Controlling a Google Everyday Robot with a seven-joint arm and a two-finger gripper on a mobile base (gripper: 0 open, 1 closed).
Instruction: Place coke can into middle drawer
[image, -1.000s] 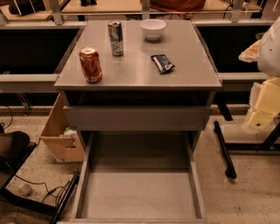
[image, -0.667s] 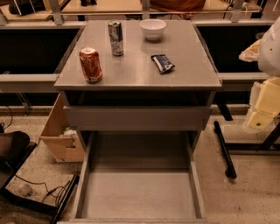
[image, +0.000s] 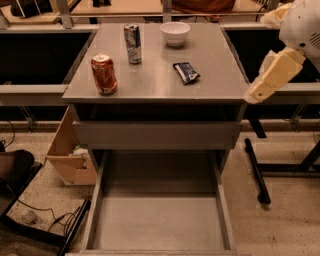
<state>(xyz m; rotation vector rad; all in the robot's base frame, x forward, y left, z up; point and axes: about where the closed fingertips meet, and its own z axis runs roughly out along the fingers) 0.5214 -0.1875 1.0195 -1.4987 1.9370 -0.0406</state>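
Note:
The coke can (image: 104, 74) stands upright on the grey cabinet top (image: 155, 80), near its front left corner. The middle drawer (image: 160, 225) is pulled out wide below, and its flat grey floor is bare. My gripper (image: 272, 75) is at the right of the frame, a cream-coloured part hanging from the white arm. It is just off the cabinet top's right edge, far from the can and holding nothing that I can see.
A slim silver-and-blue can (image: 133, 44), a white bowl (image: 175, 33) and a dark snack packet (image: 186, 72) also sit on the cabinet top. A plain grey drawer front (image: 157, 134) is above the open drawer. A cardboard box (image: 70, 155) and cables (image: 45, 220) lie at the left, and a black stand leg (image: 256, 170) at the right.
The arm with my gripper has moved up and to the left, closer to the cabinet top's right edge. The can and the other objects have not moved.

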